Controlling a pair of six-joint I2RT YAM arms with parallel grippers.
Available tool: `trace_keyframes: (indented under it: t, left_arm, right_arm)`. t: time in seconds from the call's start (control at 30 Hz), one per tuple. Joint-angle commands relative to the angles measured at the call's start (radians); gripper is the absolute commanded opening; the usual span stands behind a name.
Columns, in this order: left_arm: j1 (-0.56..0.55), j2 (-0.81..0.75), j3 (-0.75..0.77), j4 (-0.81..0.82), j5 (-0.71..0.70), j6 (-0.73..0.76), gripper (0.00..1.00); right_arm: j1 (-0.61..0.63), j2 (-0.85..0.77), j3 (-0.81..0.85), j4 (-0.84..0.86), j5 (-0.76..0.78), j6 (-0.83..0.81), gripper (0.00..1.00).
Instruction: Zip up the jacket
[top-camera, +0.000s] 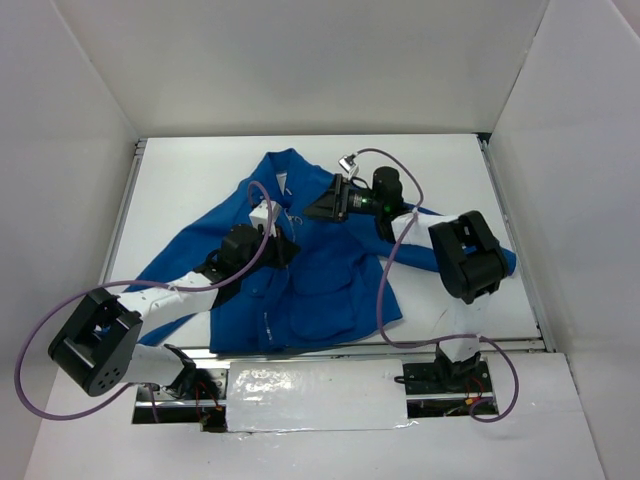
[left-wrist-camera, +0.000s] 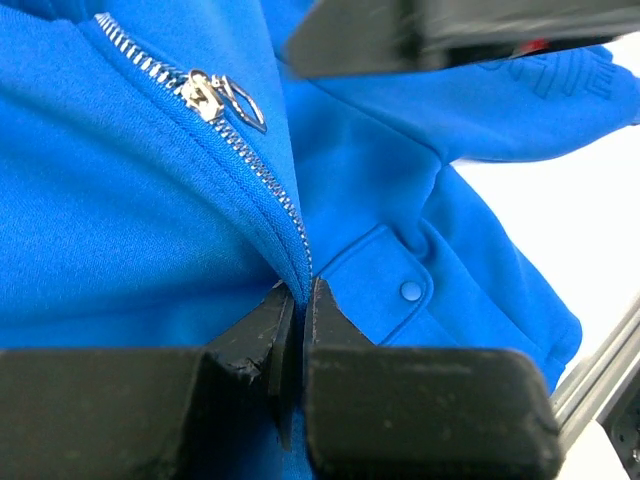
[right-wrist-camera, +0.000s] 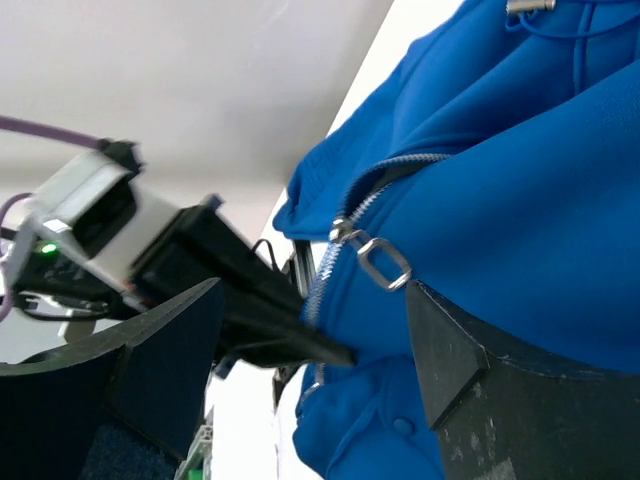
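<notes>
The left gripper (left-wrist-camera: 298, 292) is pressed together on the jacket (left-wrist-camera: 120, 220), pinching the blue fabric partway along the silver zipper (left-wrist-camera: 262, 170), whose teeth run straight down into the narrow seam between its two black fingers (left-wrist-camera: 250, 335). Further up the same line of teeth sits the zipper slider (left-wrist-camera: 205, 97), with its wire pull tab tipped to one side. Just beside the pinch lies a pocket flap (left-wrist-camera: 375, 265) with a round snap button (left-wrist-camera: 410, 291). The right gripper (right-wrist-camera: 315, 300) is spread wide, with one finger on each side of the slider; whether either finger touches the slider cannot be told. In its wrist view the left gripper shows low between the two fingers, clamped on the zipper's edge below the slider. From above, the two grippers meet near the middle of the jacket's front, the right one farther from the arm bases than the left. The jacket lies on the white table (top-camera: 200, 170), rumpled, its collar (top-camera: 285, 165) toward the far edge and its hem toward the arm bases. One sleeve (top-camera: 165, 265) trails out under the left arm and the other runs under the right arm.
</notes>
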Motion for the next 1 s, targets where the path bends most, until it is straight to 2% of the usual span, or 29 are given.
trace_keyframes:
  t: [0.0, 0.23, 0.5, 0.7, 0.97]
  left_arm:
    - [0.002, -0.018, 0.009, 0.082, 0.07, 0.0, 0.0]
    - [0.005, 0.003, 0.025, 0.082, 0.084, -0.003, 0.0]
    - [0.007, 0.019, 0.034, 0.08, 0.07, 0.0, 0.0]
    - [0.009, 0.014, 0.039, 0.073, 0.07, 0.004, 0.0]
    - [0.015, -0.006, 0.029, 0.061, 0.07, 0.015, 0.0]
  right_arm:
    - [0.011, 0.042, 0.074, 0.041, -0.004, -0.01, 0.8]
    - [0.02, 0.113, 0.123, 0.021, -0.005, -0.015, 0.79]
    - [0.055, 0.076, 0.03, 0.145, -0.042, 0.078, 0.75]
    - [0.058, 0.117, 0.003, 0.356, -0.079, 0.224, 0.69]
    - [0.057, 0.136, 0.016, 0.407, -0.066, 0.272, 0.63]
